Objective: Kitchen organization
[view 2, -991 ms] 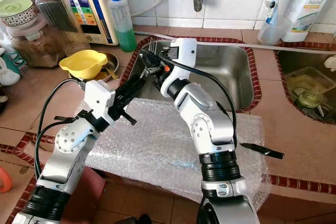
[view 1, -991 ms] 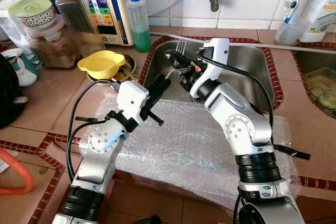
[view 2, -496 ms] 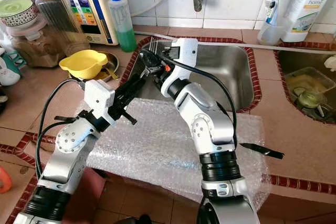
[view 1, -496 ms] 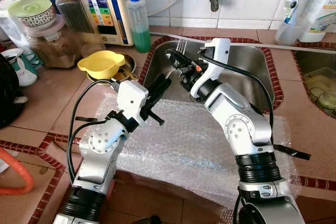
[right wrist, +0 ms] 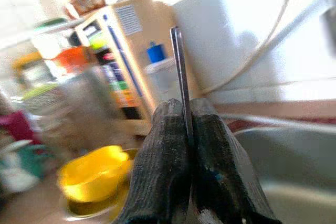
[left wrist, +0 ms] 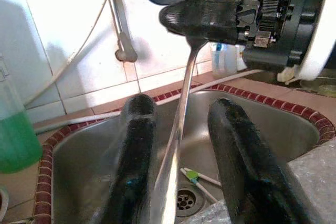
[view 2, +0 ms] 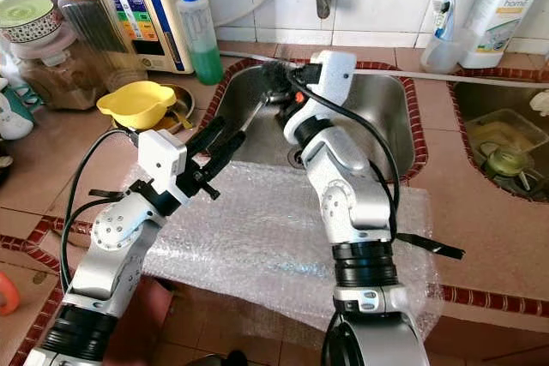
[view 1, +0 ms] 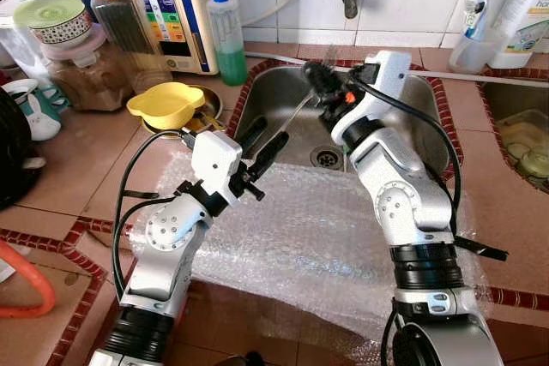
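Right gripper (view 1: 316, 81) is up over the back-left part of the sink (view 1: 429, 100), fingers pinched tight on a metal fork (view 1: 293, 116) near its tine end. In the right wrist view the two pads (right wrist: 163, 145) press flat together with the fork's thin edge (right wrist: 181, 82) rising from the seam between them. Fork handle slants down and toward the left gripper (view 1: 262, 147), which sits at the sink's front-left rim above the bubble wrap sheet (view 1: 317, 246). Left fingers spread apart; in the left wrist view the handle (left wrist: 178, 145) runs through the gap between them, nearer one finger (left wrist: 134, 156), contact unclear. Yellow bowl (view 1: 167, 102) and green soap bottle (view 1: 226, 32) stand on the counter to the left of the sink.
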You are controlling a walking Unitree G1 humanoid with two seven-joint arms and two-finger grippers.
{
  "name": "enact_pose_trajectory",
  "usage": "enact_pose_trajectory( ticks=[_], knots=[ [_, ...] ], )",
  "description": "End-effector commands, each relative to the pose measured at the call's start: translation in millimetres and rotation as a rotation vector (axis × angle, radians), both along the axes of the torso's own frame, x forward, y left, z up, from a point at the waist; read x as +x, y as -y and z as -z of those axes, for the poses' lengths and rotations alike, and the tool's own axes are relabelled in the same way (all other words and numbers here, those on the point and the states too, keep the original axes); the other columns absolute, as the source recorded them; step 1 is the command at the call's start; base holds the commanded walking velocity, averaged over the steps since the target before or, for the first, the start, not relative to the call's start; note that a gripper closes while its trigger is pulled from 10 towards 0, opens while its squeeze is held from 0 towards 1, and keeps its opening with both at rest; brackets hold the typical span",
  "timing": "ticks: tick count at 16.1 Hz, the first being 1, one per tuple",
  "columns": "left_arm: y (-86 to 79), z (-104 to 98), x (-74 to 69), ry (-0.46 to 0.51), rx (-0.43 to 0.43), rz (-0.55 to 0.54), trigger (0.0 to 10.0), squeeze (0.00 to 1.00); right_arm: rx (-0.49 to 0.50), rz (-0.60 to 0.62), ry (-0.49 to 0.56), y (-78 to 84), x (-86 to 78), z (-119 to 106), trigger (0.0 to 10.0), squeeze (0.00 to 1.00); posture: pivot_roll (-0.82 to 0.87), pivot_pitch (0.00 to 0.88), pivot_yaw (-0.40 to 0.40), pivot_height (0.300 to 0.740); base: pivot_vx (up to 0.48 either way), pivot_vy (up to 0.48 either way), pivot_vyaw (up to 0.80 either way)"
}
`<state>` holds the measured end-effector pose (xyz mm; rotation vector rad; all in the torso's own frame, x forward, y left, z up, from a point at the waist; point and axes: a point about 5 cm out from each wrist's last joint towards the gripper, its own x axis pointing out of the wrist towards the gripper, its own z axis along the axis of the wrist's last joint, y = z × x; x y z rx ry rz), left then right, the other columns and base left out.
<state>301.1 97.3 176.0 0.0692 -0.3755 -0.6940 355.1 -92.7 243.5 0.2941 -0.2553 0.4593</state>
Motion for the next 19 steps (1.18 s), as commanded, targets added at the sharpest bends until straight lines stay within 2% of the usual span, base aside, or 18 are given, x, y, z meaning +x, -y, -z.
enact_pose_trajectory(
  ticks=[1,2,4,5,7,9,10,11,14,16,17,18,19],
  knots=[
    [-6.1,-1,0.3,0.003,0.010,-0.020,10.0,1.00,-0.031,0.054,0.053,4.9,2.7,-9,0.0,0.00,-0.21,0.120,0.118,0.740,0.000,0.000,0.00],
    [-9.4,1,1.8,-0.010,0.020,-0.035,10.0,1.00,-0.103,0.138,0.083,18.0,6.4,-9,0.0,0.00,-0.21,0.120,0.117,0.740,0.000,0.000,0.00],
    [-13.5,5,5.6,-0.049,0.034,-0.059,10.0,1.00,-0.182,0.180,0.086,28.9,9.8,-3,0.0,0.00,-0.20,0.121,0.117,0.740,0.000,0.000,0.00],
    [-16.1,6,8.3,-0.075,0.020,-0.067,10.0,1.00,-0.272,0.204,0.098,34.6,10.7,3,0.0,0.00,-0.20,0.123,0.118,0.740,0.000,0.000,0.00],
    [-22.2,5,13.8,-0.084,0.027,-0.094,10.0,1.00,-0.372,0.216,0.093,40.2,11.9,14,0.0,0.00,-0.20,0.124,0.120,0.740,0.000,0.000,0.00],
    [-28.4,8,18.0,-0.114,0.080,-0.091,10.0,1.00,-0.433,0.261,0.040,59.5,14.6,34,0.0,0.00,-0.20,0.123,0.121,0.740,0.000,0.000,0.00],
    [-29.4,9,18.4,-0.128,0.083,-0.087,10.0,1.00,-0.446,0.269,0.030,63.0,15.0,38,0.0,0.00,-0.21,0.123,0.124,0.740,0.000,0.000,0.00],
    [-31.6,12,20.0,-0.160,0.113,-0.082,10.0,1.00,-0.506,0.291,0.027,71.9,15.2,45,0.0,0.00,-0.21,0.123,0.124,0.740,0.000,0.000,0.00],
    [-34.7,13,21.4,-0.176,0.130,-0.076,10.0,1.00,-0.638,0.321,0.015,85.5,14.9,62,0.0,0.00,-0.20,0.116,0.138,0.740,0.000,0.000,0.00],
    [-35.3,14,21.1,-0.180,0.134,-0.074,10.0,1.00,-0.679,0.352,-0.050,97.2,14.9,77,0.2,0.00,-0.20,0.118,0.139,0.740,0.000,0.000,0.00],
    [-34.8,15,20.7,-0.184,0.138,-0.072,10.0,1.00,-0.716,0.378,-0.099,104.8,14.5,85,6.1,0.00,-0.20,0.118,0.139,0.740,0.000,0.000,0.00],
    [-33.9,16,19.9,-0.189,0.141,-0.068,10.0,1.00,-0.733,0.396,-0.132,110.7,13.9,91,10.0,0.00,-0.20,0.119,0.139,0.740,0.000,0.000,0.00],
    [-33.2,17,18.4,-0.194,0.145,-0.065,10.0,1.00,-0.733,0.414,-0.160,116.6,12.8,96,10.0,0.49,-0.20,0.121,0.140,0.740,0.000,0.000,0.00]
  ],
)
